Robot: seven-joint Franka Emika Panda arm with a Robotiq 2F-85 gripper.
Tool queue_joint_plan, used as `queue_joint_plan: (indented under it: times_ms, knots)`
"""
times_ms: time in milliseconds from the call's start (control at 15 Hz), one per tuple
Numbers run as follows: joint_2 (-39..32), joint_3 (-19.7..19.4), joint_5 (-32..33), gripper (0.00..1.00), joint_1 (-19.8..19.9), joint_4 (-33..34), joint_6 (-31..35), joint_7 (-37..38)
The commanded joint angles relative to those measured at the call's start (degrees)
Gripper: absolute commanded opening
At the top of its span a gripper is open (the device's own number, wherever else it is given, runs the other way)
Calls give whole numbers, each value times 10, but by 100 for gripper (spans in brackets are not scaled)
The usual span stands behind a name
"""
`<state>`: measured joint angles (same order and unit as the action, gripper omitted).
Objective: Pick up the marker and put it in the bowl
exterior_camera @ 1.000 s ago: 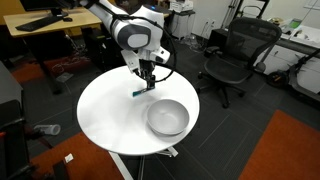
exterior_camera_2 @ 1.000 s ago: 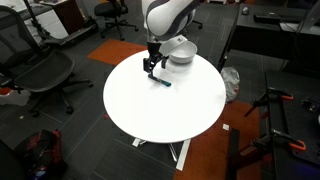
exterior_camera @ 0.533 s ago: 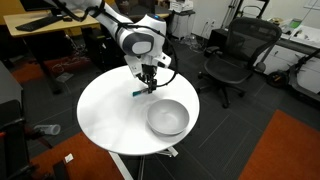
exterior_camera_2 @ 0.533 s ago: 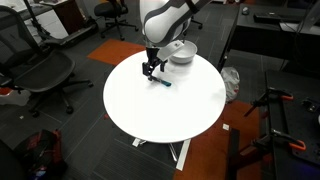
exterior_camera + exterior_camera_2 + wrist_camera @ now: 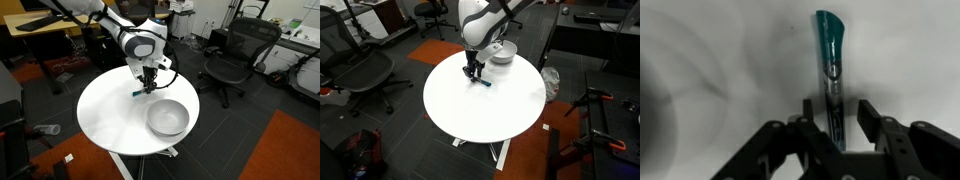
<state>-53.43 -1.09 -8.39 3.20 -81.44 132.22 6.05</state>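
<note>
Comparing the current views with those of the preceding second shows that the hand (image 5: 837, 120) has come down a little over the marker (image 5: 830, 60), while the marker, the bowl (image 5: 167, 118) and the worktop (image 5: 105, 115) are unchanged. The marker lies flat on the white worktop, close to the bowl but outside it and not touching it. In the wrist view the two fingers stand apart, one on each side of the marker's dark end, and the teal end extends away from the hand. A gap is visible between each finger and the marker body, so the hand is open and holds nothing. In both exterior views the fingertips sit very low at the marker; whether they already touch the worktop cannot be determined. Judged from this position, the approach step is nearly complete and the marker is centred well enough for a grasp. The next action is likely to be closure of the fingers on the dark end, followed by a lift and a short transfer to the bowl. Because the grip point lies near one end, the marker may tilt when lifted.
</note>
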Motion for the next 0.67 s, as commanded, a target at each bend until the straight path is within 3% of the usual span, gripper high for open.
queue_joint_plan:
  times_ms: [0, 200, 600]
  knots:
    - [-6, 1, -1, 21, 3, 22, -23, 11]
    - [-6, 1, -2, 1, 5, 26, -24, 10]
    - [27, 1, -8, 5, 6, 12, -23, 19]
